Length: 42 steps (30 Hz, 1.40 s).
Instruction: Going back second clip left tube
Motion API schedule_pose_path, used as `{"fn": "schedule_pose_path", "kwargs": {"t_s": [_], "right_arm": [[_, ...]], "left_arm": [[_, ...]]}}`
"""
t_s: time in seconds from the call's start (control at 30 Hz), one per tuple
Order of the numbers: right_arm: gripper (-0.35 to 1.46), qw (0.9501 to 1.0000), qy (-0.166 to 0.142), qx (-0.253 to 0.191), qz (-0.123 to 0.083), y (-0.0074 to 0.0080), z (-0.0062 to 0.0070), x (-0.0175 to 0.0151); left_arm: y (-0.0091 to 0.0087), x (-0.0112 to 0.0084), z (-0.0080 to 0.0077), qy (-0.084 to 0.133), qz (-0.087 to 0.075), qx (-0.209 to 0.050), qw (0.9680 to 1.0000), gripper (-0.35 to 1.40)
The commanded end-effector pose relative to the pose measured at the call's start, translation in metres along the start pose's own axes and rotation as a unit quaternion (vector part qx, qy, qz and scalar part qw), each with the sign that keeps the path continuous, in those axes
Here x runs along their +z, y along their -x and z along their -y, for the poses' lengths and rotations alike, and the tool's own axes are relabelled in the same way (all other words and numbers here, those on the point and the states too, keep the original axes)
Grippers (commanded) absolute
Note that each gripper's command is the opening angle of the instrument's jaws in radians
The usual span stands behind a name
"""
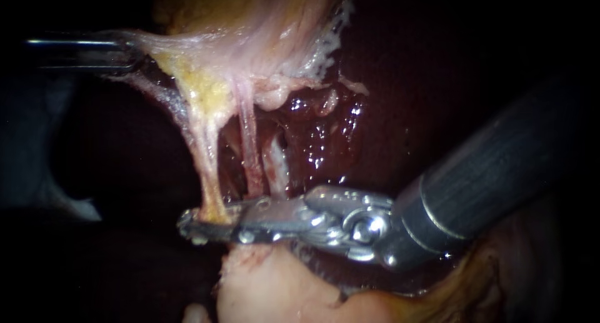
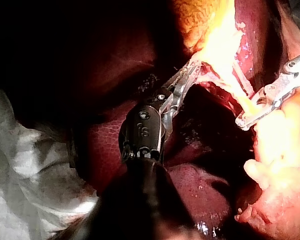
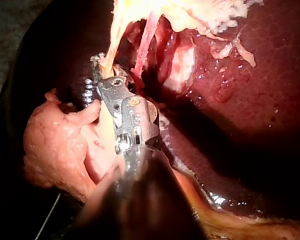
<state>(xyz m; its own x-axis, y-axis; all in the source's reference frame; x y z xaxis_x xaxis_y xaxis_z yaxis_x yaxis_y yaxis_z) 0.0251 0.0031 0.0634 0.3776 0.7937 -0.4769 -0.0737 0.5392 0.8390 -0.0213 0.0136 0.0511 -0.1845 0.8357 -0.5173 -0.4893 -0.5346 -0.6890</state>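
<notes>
My right instrument (image 1: pixel 201 225) reaches in from the right. Its slim metal jaws lie nearly together across the low end of the yellowish left tube (image 1: pixel 209 167), one jaw on each side. The right wrist view shows the same grip at the right instrument's tip (image 3: pixel 101 67). No clip can be made out. Just right of the left tube runs a pink tube (image 1: pixel 249 142), free of the jaws. My left instrument (image 1: pixel 132 55) is shut on a fold of pale gallbladder tissue (image 1: pixel 262 23) and holds it stretched to the left; its jaws (image 2: pixel 190 70) also show in the left wrist view.
Dark red liver (image 1: pixel 387 110) lies behind and to the right of the tubes, wet and raw near them. A pale pink lump of tissue (image 1: pixel 269 292) sits directly under my right instrument's jaws. White cloth (image 2: pixel 20 175) lies beside the liver, behind my left instrument's shaft.
</notes>
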Motion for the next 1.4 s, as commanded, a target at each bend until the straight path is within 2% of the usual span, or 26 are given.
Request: {"fn": "schedule_pose_path", "kwargs": {"t_s": [0.03,0.13,0.17,0.27,0.33,0.47,0.53,0.6,0.7,0.87,0.97,1.13,1.27,1.4], "right_arm": [[-0.35,1.0,0.0,0.003,0.0,0.0001,0.0,0.0],[-0.35,1.0,0.0,0.003,0.002,0.0001,0.0,0.0],[-0.27,1.0,-0.003,0.002,-0.005,0.0001,0.0,0.0001],[0.31,0.9993,-0.017,-0.018,-0.028,-0.0002,-0.0002,0.0006],[0.43,0.9989,-0.026,-0.024,-0.032,-0.0003,-0.0004,0.0012],[0.47,0.9987,-0.013,-0.032,-0.038,0.0,-0.0008,0.0017],[0.48,0.9973,0.0,-0.061,-0.042,0.0,-0.0012,0.0017],[0.49,0.9936,0.019,-0.101,-0.046,0.0,-0.0019,0.0015],[0.5,0.9885,0.051,-0.135,-0.044,0.0,-0.0028,0.0009],[0.5,0.9829,0.065,-0.167,-0.042,0.0004,-0.0033,-0.001],[0.5,0.9785,0.071,-0.19,-0.04,0.0005,-0.0032,-0.003],[0.5,0.9683,0.073,-0.236,-0.035,0.0002,-0.0025,-0.0081],[0.5,0.9643,0.077,-0.251,-0.032,0.0002,-0.0019,-0.013],[0.5,0.9602,0.079,-0.266,-0.029,0.0009,-0.0019,-0.0174]], "left_arm": [[0.0,0.0,0.0,0.0,0.0,0.0,1.0,-0.35],[0.0,0.0,0.0,0.0,0.0,0.0,1.0,-0.35],[0.0,0.0,0.0,0.0,0.0,0.0,1.0,-0.35],[0.0,0.0001,0.0,0.0,0.0,0.0,1.0,-0.35],[0.0,0.0001,0.0,0.0,0.0,0.0,1.0,-0.35],[0.0,0.0001,0.0,0.0,0.0,0.0,1.0,-0.35],[0.0,0.0001,0.0,0.0,0.0,0.0,1.0,-0.35],[0.0,0.0001,0.0,0.0,0.0,0.0,1.0,-0.35],[0.0,0.0001,0.0,0.0,0.0,0.0,1.0,-0.35],[0.0,0.0001,-0.0001,0.0,0.0,0.0,1.0,-0.35],[0.0,0.0001,0.0,0.0,0.0,0.0,1.0,-0.35],[0.0001,0.0,-0.0001,0.0,0.0,0.0,1.0,-0.35],[0.0001,0.0,-0.0001,0.0,0.0,0.0,1.0,-0.35],[0.0001,0.0,0.0,0.0,0.0,0.0,1.0,-0.35]]}}
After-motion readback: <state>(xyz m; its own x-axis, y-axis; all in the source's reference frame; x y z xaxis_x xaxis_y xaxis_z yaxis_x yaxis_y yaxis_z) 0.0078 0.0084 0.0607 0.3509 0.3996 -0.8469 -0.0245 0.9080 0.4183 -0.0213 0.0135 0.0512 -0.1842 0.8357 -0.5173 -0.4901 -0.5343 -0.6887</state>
